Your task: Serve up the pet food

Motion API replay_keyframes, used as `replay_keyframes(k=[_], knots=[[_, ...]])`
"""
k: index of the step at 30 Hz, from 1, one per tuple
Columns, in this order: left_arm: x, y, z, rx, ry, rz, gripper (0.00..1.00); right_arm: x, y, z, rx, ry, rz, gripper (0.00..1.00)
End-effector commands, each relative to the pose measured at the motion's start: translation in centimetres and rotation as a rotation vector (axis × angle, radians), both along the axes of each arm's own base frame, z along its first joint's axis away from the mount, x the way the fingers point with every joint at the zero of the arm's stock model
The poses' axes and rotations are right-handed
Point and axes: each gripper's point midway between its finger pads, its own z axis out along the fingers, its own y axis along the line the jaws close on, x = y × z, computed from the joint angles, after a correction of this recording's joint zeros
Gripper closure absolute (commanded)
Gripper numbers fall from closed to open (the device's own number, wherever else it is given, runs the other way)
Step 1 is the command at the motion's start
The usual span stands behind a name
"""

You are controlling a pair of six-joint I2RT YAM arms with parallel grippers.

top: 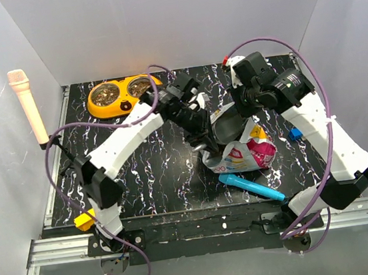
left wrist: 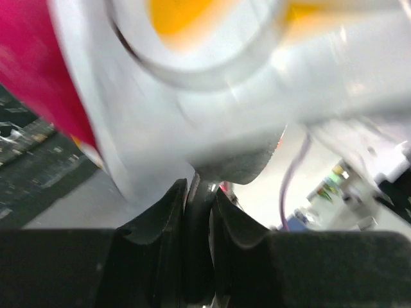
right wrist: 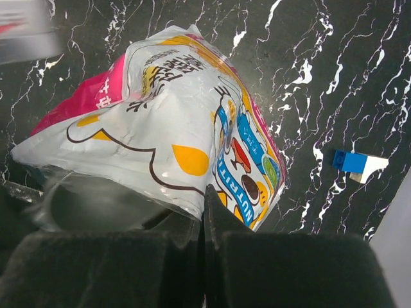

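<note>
Top view: pet food sitting in the orange bowl, back left, pouch held up at centre, left wrist: your left gripper pinching the pouch's edge, right wrist: your right gripper clamping its lower edge.

The pouch is held above mid-tabletop, the double bowl holding pet food behind it to the left, a long tool before it.

Open tabletop lies left of the pouch; the left arm seemingly bars the orange bowl.
</note>
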Motion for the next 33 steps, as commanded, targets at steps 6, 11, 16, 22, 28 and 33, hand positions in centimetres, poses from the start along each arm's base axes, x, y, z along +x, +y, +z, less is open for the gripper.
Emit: replay_keyframes(k=[6, 11, 16, 22, 28, 33], knots=[[-1.5, 4.8, -4.0, 0.318, 0.146, 0.092, 1.00, -0.3, 2.6, 12.0, 0.414, -0.383, 0.052, 0.99], [-0.7, 7.9, -2.6, 0.229, 0.364, 0.393, 1.00, -0.7, 3.5, 12.1, 0.457, -0.379, 0.088, 0.99], [0.3, 9.1, -2.5, 0.289, 0.352, 0.516, 1.00, -0.6, 4.3, 11.6, 0.465, -0.352, 0.101, 0.99], [2.0, 9.8, -5.0, 0.487, 0.369, 0.581, 1.00, -1.0, 5.7, 11.9, 0.488, -0.325, 0.126, 0.99], [2.2, 9.4, -8.9, 0.563, 0.454, 0.622, 1.00, -0.6, 5.7, 10.4, 0.427, -0.303, 0.127, 0.99], [2.9, 7.9, -10.8, 0.537, 0.519, 0.653, 1.00, -0.3, 5.5, 10.0, 0.394, -0.314, 0.131, 0.99]])
